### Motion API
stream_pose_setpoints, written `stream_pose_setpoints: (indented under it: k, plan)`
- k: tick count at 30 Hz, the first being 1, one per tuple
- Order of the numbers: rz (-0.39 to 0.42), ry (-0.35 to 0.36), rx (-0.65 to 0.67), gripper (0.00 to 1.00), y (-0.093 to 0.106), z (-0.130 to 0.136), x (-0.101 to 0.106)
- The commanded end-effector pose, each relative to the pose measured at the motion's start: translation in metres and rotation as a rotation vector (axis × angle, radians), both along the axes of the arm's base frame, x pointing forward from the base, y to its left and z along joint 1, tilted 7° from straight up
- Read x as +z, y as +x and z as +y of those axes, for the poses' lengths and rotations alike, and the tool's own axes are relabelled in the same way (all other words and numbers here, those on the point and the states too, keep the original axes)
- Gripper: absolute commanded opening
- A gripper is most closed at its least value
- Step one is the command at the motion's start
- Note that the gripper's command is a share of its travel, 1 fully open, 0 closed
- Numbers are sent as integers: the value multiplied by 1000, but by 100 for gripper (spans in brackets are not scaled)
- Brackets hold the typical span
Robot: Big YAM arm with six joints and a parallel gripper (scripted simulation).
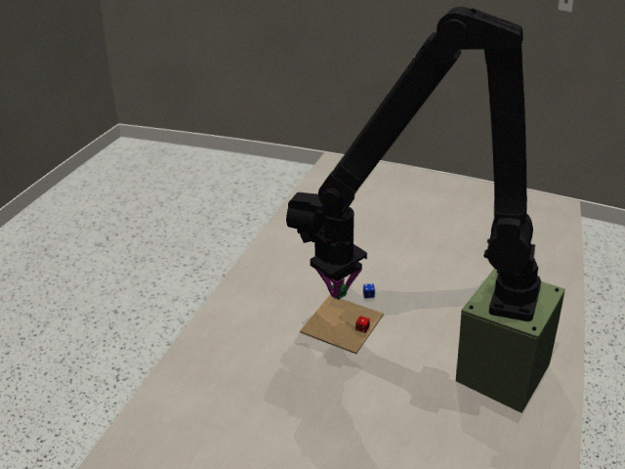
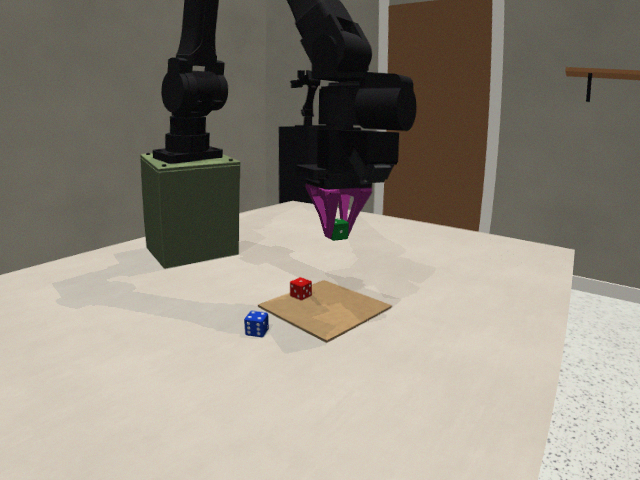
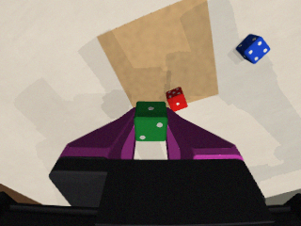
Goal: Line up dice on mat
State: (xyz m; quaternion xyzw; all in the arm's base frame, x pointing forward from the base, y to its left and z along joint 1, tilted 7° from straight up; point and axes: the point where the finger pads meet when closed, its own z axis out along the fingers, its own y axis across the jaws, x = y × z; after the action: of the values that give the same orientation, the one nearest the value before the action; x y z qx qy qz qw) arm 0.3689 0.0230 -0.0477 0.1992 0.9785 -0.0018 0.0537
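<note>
- Top view: the black arm reaches out from its green box pedestal (image 1: 550, 292) (image 2: 191, 217), with its purple jaws pinching a green cubic die (image 1: 343, 291) (image 2: 339, 230) (image 3: 150, 128). The flat, square tan mat (image 1: 325, 322) (image 2: 341, 317) (image 3: 146, 52) lies on the pale bench (image 1: 227, 378) (image 2: 310, 413) (image 3: 38, 47). On it, near the edge towards the pedestal, sits a red cubic die (image 1: 362, 324) (image 2: 300, 288) (image 3: 177, 99); that suits the lowest number and leaves room behind it. A blue cubic die (image 1: 368, 290) (image 2: 256, 323) (image 3: 253, 49) stands off the mat, on the bench.
- Exterior view: the green die hangs clear of the bench, probably so it can travel without knocking the red one. The red die has one pip up and the blue one four. The blue die rests just beside the mat, presumably awaiting its turn as the farthest of the row.
- Wrist view: the jaws press on two opposite sides of the green die, holding it square, which should help keep its upper face up. That face seems to bear two pips, so its place would be the middle, beyond the red die. The hold should last until it is lowered over the mat; letting go from height could tumble it and change its number.
</note>
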Motion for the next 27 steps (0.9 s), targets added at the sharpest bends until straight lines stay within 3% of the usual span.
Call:
stream_pose_setpoints:
  k: [1,5,7,8,11,27]
  plan:
    - [-47,-19,187,20,12,-8,14]
    - [-36,-36,313,20,8,-17,13]
    - [-36,-36,313,20,8,-17,13]
    - [-55,-43,341,20,18,-19,18]
    - [-47,-50,394,20,14,-23,17]
    - [-44,-51,416,20,12,-20,16]
